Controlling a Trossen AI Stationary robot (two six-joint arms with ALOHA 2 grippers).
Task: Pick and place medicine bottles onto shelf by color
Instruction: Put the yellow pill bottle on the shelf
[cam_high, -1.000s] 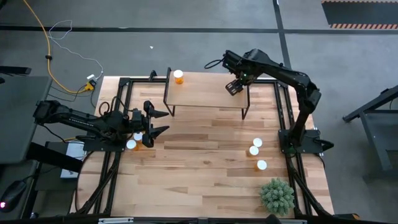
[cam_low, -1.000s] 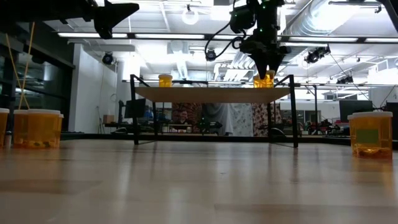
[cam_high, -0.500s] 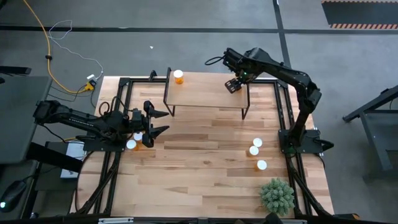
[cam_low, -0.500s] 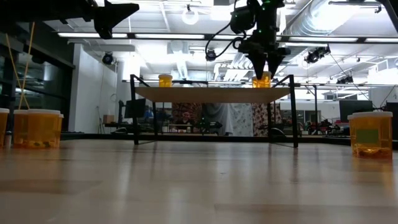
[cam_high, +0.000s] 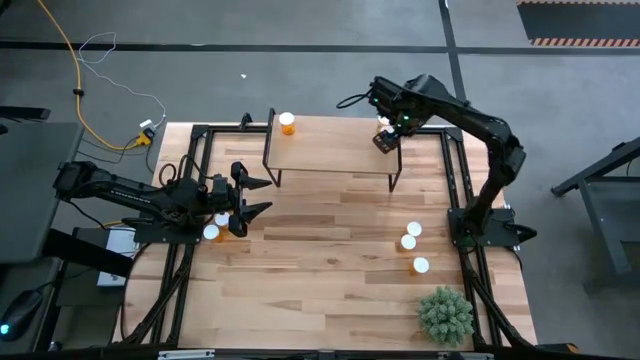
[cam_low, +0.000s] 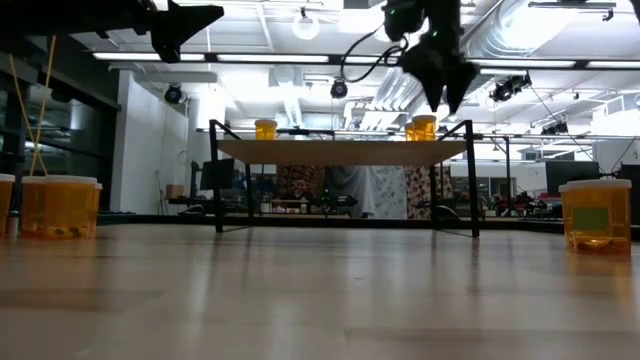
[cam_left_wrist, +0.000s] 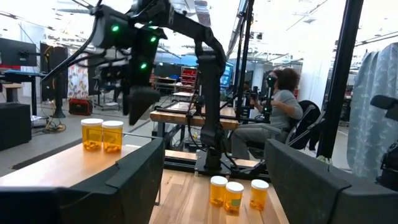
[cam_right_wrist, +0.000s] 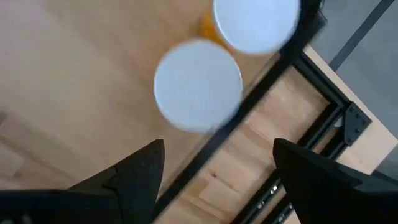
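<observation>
We judge that the placing step at the right end of the shelf (cam_high: 330, 150) is just done. Our right end effector (cam_high: 385, 138) hangs above that end with its fingers spread and nothing between them, and in the right wrist view two white-capped medicine bottles (cam_right_wrist: 198, 85) stand directly below on the light board, close beside the black frame. The low view shows two orange bottles (cam_low: 422, 127) upright on the shelf's right end, clear of the end effector (cam_low: 440, 85) above them, and another bottle (cam_low: 265, 128) at the far left end.

The next move, as we read it, calls for carrying the right arm off the shelf toward the three bottles (cam_high: 411, 247) standing on the worktop (cam_high: 320, 270) near its base, beside the green plant (cam_high: 445, 313). It needs to lift clear first so the fingers do not clip the caps just set down.

The right arm reaches from its base up and inward, elbow raised, wrist pointing down over the shelf corner. Our left arm is held up and stretched across the left side of the worktop, its end effector (cam_high: 255, 195) with fingers open and empty, with two bottles (cam_high: 216, 226) on the worktop below it.
</observation>
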